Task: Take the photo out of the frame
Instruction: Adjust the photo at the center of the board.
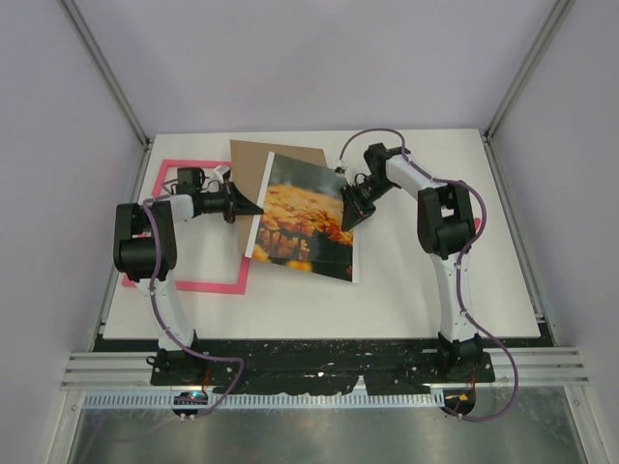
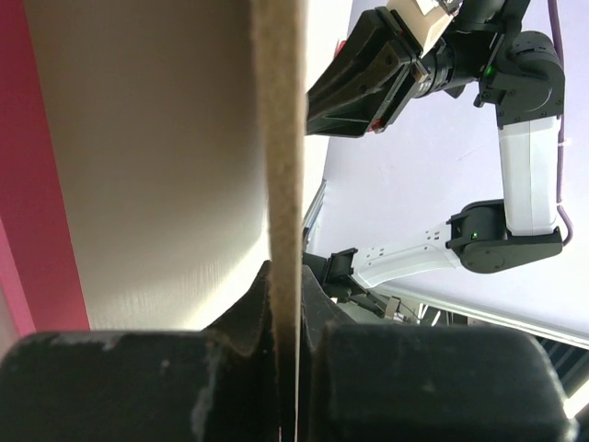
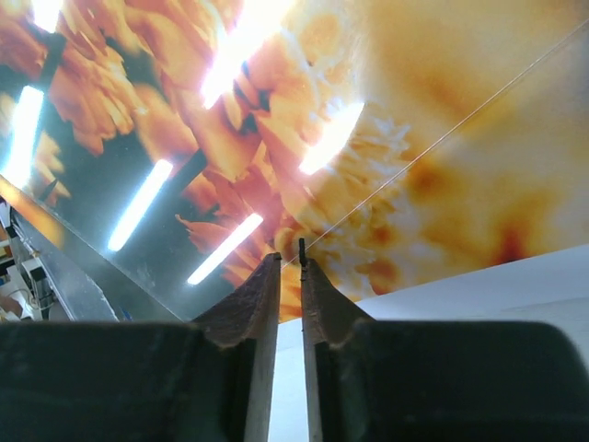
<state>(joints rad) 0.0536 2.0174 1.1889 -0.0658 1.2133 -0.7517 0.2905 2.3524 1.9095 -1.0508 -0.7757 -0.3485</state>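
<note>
The photo, orange-yellow flowers with a dark part, lies tilted on the table's middle, partly over the brown backing board. My left gripper is shut on the photo's left edge; in the left wrist view the photo runs edge-on between the jaws. The pink frame lies flat at the left under my left arm, and shows in the left wrist view. My right gripper is at the photo's right edge. Its jaws stand a narrow gap apart with the photo's edge and white table showing between them, and the glossy photo lies just beyond the tips.
The white table is walled at the left, back and right. A metal rail runs along the near edge by the arm bases. My right arm shows across from the left wrist camera.
</note>
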